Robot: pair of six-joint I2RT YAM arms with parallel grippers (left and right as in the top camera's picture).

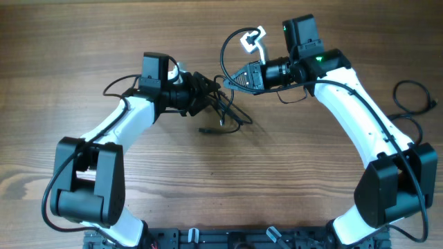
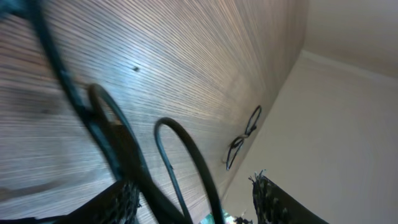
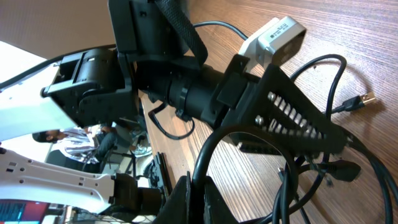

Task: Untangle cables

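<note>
Overhead view: we saw the cables [image 1: 230, 114] bunched between both arms, touching each. The left gripper [image 1: 206, 93], jaws apart, straddled strands running away from it. The right gripper [image 1: 232, 81] was clamped on one loop.

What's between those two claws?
Black cables in a loose tangle hang between the left gripper and right gripper, above the wooden table; the overhead view shows it.
</note>
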